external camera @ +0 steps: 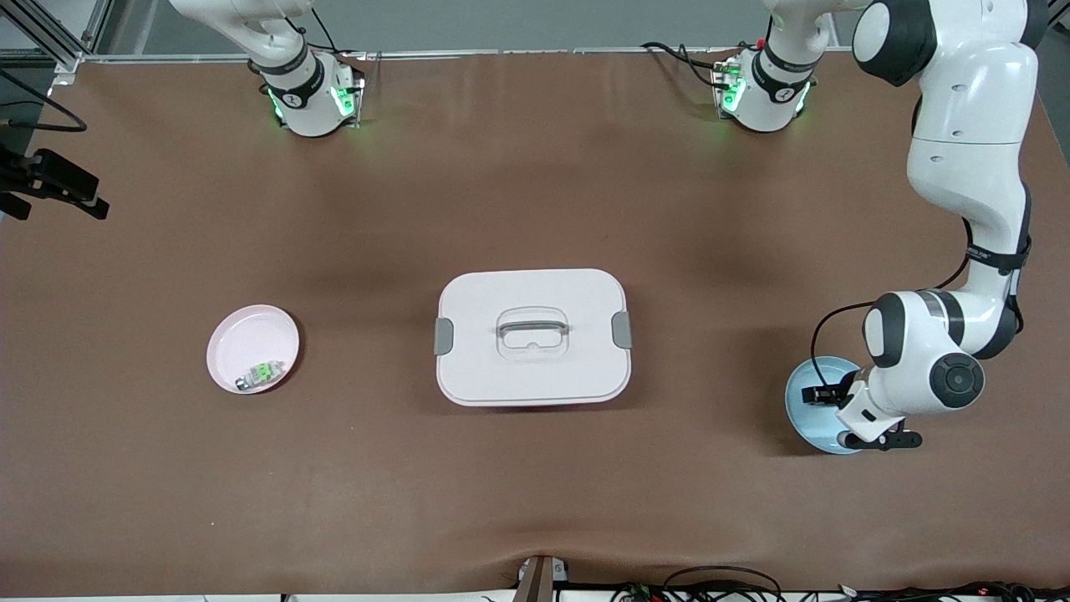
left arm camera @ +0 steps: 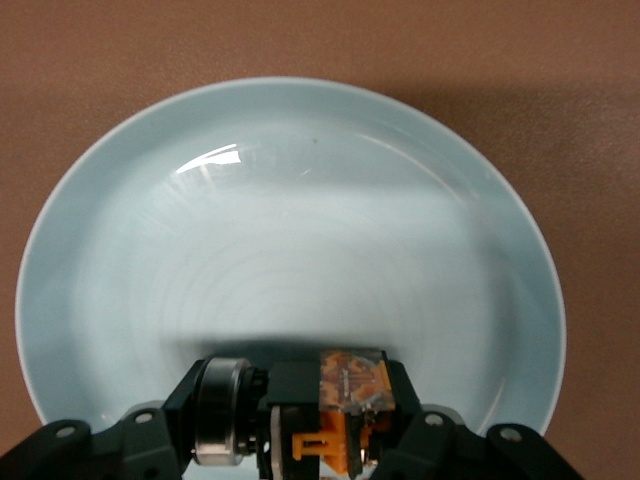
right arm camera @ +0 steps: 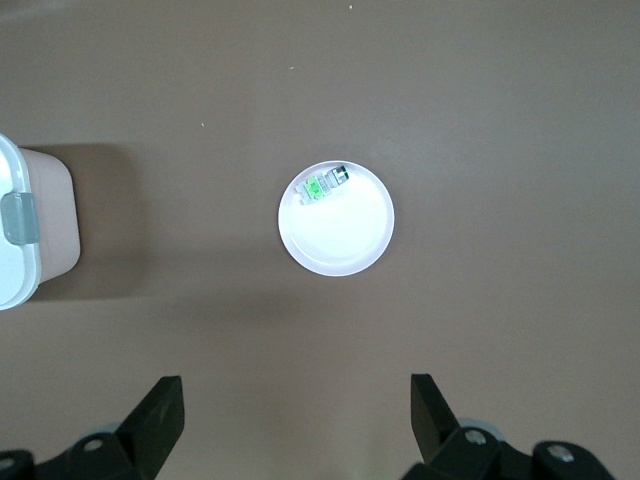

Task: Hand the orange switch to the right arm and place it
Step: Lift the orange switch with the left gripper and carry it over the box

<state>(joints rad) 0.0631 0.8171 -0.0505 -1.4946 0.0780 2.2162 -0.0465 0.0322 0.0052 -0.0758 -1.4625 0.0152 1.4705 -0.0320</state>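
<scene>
The orange switch, a stubby black part with a silver ring and an orange body, lies low in the pale blue plate near its rim. My left gripper is closing on it, one finger at each end. In the front view this gripper is down at the blue plate, at the left arm's end of the table, and the switch is hidden under the hand. My right gripper hangs open and empty high over the bare table beside the pink plate.
A white lidded box with grey latches and a handle sits mid-table. The pink plate, toward the right arm's end, holds a small green-and-silver part. My right gripper juts in at that end's edge.
</scene>
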